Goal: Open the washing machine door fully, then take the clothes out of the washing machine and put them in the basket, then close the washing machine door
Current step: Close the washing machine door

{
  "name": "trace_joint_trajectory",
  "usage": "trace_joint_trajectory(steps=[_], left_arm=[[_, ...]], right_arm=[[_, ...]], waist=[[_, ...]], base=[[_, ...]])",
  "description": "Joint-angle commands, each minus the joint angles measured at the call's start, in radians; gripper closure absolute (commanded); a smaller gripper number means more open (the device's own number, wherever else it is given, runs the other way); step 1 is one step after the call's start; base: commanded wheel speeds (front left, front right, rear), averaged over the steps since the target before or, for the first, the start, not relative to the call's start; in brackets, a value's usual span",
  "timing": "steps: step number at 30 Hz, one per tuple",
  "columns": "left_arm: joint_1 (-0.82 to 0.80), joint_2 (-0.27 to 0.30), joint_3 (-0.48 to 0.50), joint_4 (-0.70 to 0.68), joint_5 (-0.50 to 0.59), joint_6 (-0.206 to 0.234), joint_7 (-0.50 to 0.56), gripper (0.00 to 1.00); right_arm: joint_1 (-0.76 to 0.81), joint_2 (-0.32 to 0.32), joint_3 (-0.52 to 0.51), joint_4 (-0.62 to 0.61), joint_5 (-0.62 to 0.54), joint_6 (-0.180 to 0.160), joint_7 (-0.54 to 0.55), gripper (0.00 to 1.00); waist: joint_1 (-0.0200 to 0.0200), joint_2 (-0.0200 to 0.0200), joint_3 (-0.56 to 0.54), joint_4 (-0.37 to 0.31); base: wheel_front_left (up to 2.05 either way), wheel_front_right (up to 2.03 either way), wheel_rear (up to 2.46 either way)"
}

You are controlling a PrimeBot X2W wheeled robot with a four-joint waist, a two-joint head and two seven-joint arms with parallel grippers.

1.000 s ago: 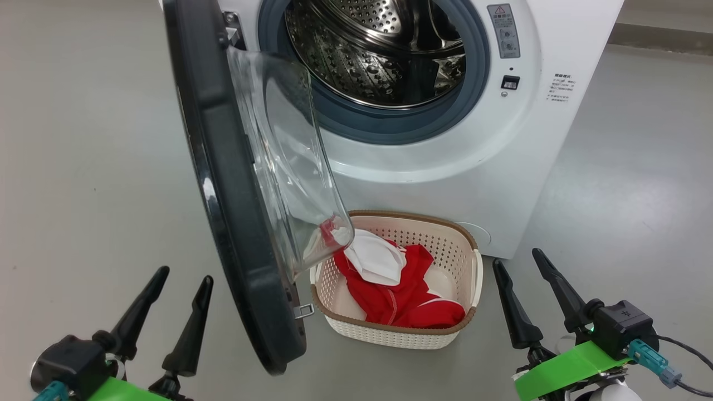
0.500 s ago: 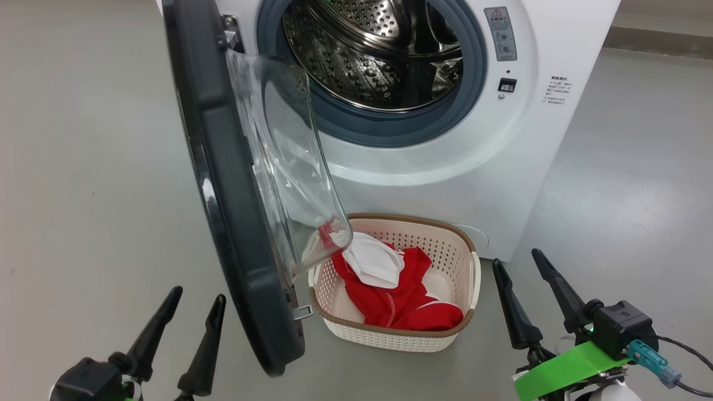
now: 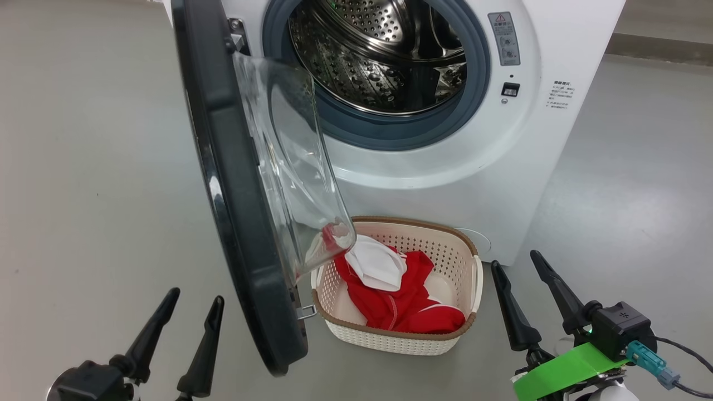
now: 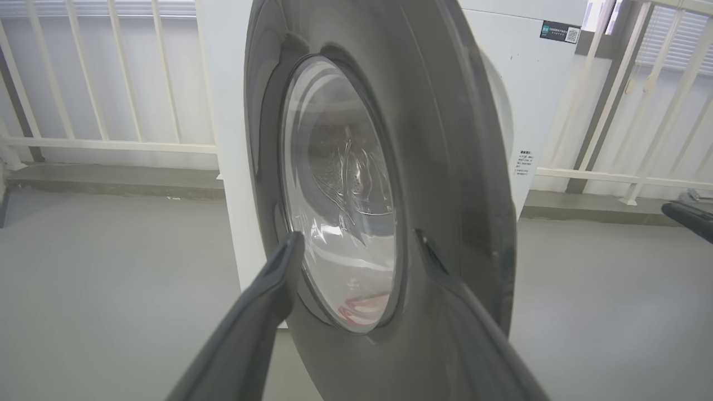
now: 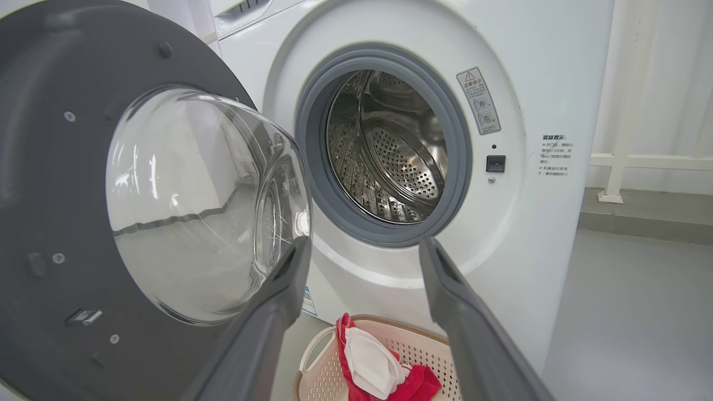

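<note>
Red and white fabric clothes [image 3: 409, 306] are seen, head view, in the cream perforated basket [image 3: 412, 223] before the white front-loading washing machine [image 3: 445, 184]; left end effector [image 3: 196, 295] and right end effector [image 3: 514, 259] are spread wide, empty. Left wrist view: its black-rimmed round glass door [image 4: 445, 167] is faced, standing open. Right wrist view: no clothes are shown in the steel drum [image 5: 390, 156]. Door-closing is judged the step in hand; a push toward the machine is called for.

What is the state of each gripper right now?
Left gripper: open, holding nothing, near the washing machine door.
Right gripper: open, holding nothing, beside the basket.
</note>
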Motion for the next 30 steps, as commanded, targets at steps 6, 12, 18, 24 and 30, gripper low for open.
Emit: trace_joint_trajectory(steps=[6,12,18,24,30], left_arm=[[-0.017,0.018,0.042,-0.023,0.031,0.011,-0.012,0.00],[-0.038,0.029,0.037,-0.009,0.059,0.024,-0.011,1.00],[-0.081,0.006,0.056,-0.003,-0.006,0.016,-0.005,1.00],[-0.150,-0.058,0.119,-0.017,-0.253,-0.016,0.029,1.00],[-0.214,-0.144,0.199,-0.036,-0.630,-0.029,0.149,1.00]], right_arm=[[-0.017,-0.005,0.029,-0.024,0.010,0.006,-0.006,0.00],[-0.021,-0.005,0.026,-0.024,0.005,0.006,-0.006,0.00],[-0.024,-0.005,0.027,-0.023,0.003,0.006,-0.006,0.00],[-0.029,-0.005,0.025,-0.019,0.004,0.006,-0.006,0.00],[-0.037,-0.005,0.027,-0.020,0.003,0.006,-0.006,0.00]], waist=[[0.0000,0.0000,0.000,0.003],[0.0000,0.0000,0.007,0.004],[0.0000,0.0000,0.012,0.005],[0.0000,0.0000,0.021,0.002],[0.0000,0.0000,0.031,-0.005]], base=[[0.00,0.00,0.00],[0.00,0.00,0.00],[0.00,0.00,0.00],[0.00,0.00,0.00],[0.00,0.00,0.00]])
